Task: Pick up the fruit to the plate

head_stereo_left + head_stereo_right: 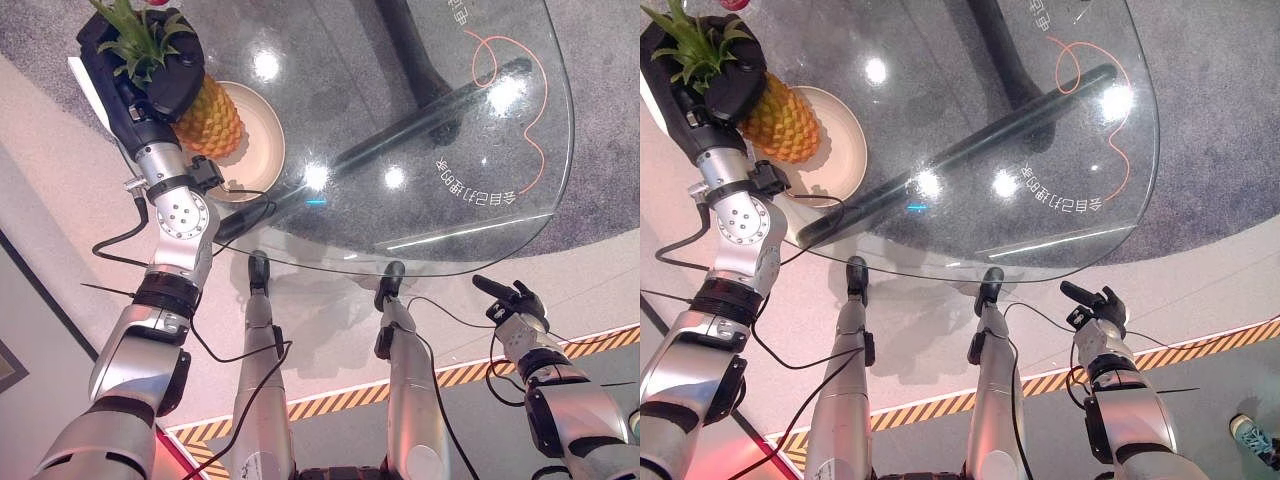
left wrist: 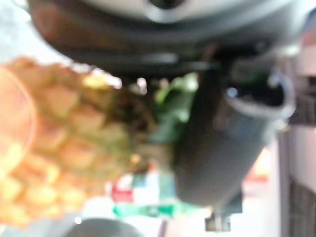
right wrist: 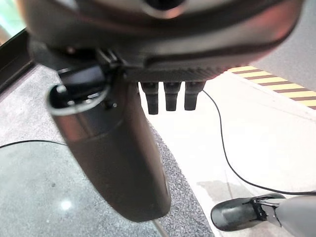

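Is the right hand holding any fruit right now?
No, the right hand hangs off the glass table with nothing in it, while the left hand grips the pineapple over the plate.

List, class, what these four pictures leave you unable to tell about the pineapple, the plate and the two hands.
- Pineapple: whether its base touches the plate; eye views, its own body hides the contact.
- Left hand: its fingers' exact hold; the leaves cover them, and its wrist view is blurred.
- Plate: its near-left rim; eye views, hidden by the pineapple and arm.
- Right hand: its fingers are partly hidden in its wrist view and small in the eye views.
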Robot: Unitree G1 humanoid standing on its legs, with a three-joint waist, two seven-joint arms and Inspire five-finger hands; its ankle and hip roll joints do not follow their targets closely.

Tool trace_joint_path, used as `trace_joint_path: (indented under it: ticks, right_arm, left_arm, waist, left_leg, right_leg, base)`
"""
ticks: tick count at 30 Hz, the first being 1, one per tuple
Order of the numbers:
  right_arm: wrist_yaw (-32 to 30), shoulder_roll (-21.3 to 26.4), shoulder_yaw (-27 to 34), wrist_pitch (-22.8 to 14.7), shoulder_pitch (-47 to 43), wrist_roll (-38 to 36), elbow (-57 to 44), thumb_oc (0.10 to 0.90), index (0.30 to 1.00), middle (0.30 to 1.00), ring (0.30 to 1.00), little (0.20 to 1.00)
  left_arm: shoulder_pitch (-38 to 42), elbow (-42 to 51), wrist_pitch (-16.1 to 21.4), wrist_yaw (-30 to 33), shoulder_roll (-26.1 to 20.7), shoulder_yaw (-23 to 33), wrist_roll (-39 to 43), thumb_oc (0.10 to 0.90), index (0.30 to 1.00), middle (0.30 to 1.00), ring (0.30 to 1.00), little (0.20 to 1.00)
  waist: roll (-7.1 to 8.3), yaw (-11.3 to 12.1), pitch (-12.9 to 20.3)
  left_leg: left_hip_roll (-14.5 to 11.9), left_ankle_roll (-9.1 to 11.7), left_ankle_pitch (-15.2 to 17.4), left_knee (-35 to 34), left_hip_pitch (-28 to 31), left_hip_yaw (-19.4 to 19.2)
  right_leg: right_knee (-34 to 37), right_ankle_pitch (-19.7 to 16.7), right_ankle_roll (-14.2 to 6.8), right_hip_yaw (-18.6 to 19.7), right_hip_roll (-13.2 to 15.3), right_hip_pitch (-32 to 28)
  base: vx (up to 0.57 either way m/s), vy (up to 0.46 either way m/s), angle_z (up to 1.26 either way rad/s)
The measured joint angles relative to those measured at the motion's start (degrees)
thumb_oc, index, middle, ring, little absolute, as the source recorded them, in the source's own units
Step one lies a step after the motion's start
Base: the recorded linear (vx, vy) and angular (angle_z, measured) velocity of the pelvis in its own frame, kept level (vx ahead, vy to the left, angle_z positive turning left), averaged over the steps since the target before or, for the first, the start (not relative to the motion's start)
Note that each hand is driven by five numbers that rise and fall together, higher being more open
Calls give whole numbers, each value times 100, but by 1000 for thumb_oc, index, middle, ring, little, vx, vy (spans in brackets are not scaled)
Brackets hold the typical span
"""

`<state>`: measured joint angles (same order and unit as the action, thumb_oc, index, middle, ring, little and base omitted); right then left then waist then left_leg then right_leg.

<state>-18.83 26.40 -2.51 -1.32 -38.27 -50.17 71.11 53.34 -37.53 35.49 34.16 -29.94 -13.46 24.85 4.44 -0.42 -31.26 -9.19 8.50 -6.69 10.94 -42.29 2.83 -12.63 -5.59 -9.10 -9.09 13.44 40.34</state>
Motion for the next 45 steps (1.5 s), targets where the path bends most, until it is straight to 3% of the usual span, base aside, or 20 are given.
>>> trace_joint_path:
  ticks: [39, 40, 41, 43, 45]
  right_arm:
    - [0, -82, -29, 5, -228, -1, 6, 800, 900, 900, 900, 900]
    - [0, -84, -29, 5, -230, -1, 6, 800, 900, 900, 900, 900]
    - [0, -89, -30, 6, -230, -2, 7, 800, 900, 900, 900, 900]
    - [0, -89, -30, 6, -235, -2, 7, 800, 900, 900, 900, 900]
    - [0, -89, -30, 7, -255, -2, 17, 800, 900, 900, 900, 900]
  left_arm:
    - [294, -485, 7, -475, -28, -167, 267, 100, 300, 300, 300, 200]
    - [294, -486, 7, -481, -28, -168, 267, 108, 307, 307, 307, 208]
    - [297, -520, 11, -506, -28, -173, 268, 237, 418, 418, 418, 337]
    - [301, -526, 11, -523, -29, -191, 345, 375, 535, 535, 535, 475]
    - [302, -530, 12, -533, -33, -192, 363, 418, 573, 573, 573, 518]
  waist:
    - [8, -134, 1]
    - [8, -134, 1]
    - [8, -137, 1]
    - [8, -140, 1]
    - [8, -140, 1]
  left_leg:
    - [2, 26, -16, 9, -153, 18]
    - [1, 26, -15, 9, -156, 18]
    - [1, 27, -16, 9, -157, 17]
    - [1, 26, -16, 7, -164, 17]
    - [2, 27, -17, 6, -172, 16]
  right_leg:
    - [2, -5, 1, -10, -5, 137]
    - [2, -5, 1, -10, -5, 139]
    - [2, -5, 1, -10, -5, 140]
    - [3, -5, 1, -11, -5, 148]
    - [3, -5, 1, -10, -5, 158]
  base:
    - [-1, 0, 0]
    - [0, 0, 0]
    - [0, 0, 0]
    - [0, 0, 0]
    - [0, 0, 0]
